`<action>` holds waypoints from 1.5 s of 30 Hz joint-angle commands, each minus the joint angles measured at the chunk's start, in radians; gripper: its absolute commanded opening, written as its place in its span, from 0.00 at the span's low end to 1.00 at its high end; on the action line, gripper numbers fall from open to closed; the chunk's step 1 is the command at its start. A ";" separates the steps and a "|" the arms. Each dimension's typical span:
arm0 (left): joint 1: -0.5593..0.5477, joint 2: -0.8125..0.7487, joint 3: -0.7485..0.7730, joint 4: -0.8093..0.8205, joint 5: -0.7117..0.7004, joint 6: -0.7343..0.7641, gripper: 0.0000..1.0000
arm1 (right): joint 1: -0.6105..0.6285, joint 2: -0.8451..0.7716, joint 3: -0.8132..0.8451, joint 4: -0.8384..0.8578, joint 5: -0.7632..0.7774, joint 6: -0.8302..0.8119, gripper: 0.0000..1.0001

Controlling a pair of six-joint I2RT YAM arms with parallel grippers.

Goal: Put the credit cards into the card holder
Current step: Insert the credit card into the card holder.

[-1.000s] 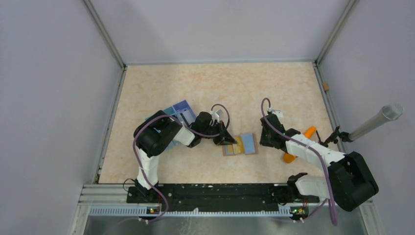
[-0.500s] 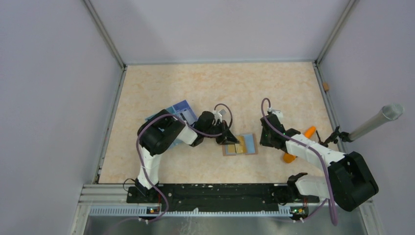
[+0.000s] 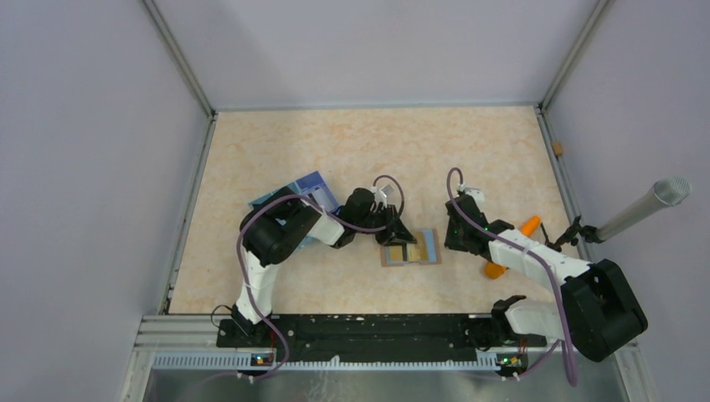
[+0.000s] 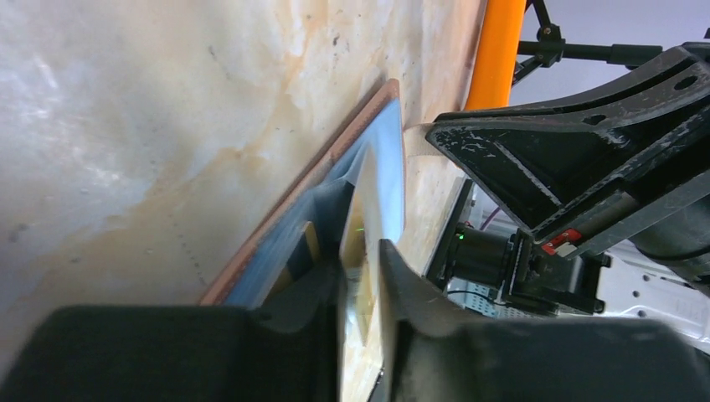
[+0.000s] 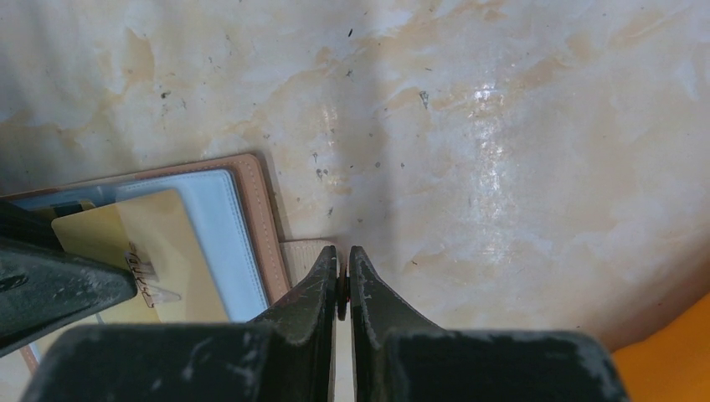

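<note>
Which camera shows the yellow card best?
The right wrist view: the yellow card lies flat and large on the open card holder. The left wrist view shows it only edge-on between the left pincer fingers. The top view shows a tiny gold patch.

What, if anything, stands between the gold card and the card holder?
Nothing visible does. The gold card, between the left gripper's fingers, already lies on the open card holder. The right gripper is shut at the holder's outer edge, apart from the card.
</note>
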State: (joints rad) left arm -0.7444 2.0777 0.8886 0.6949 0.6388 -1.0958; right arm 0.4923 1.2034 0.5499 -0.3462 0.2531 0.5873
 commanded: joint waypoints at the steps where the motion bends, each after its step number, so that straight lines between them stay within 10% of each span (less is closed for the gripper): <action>1: -0.009 -0.044 0.022 -0.196 -0.111 0.107 0.32 | -0.009 -0.031 0.018 -0.014 0.021 0.009 0.00; 22: -0.035 -0.266 0.140 -0.733 -0.331 0.331 0.70 | -0.009 -0.050 0.030 -0.057 0.086 0.016 0.00; 45: -0.095 -0.139 0.070 -0.414 -0.164 0.110 0.69 | -0.008 -0.074 0.033 -0.050 0.037 0.023 0.00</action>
State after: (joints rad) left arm -0.8268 1.8763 0.9756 0.2279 0.4591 -0.9607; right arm 0.4923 1.1625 0.5510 -0.3916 0.2897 0.6052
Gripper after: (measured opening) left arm 0.685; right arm 0.041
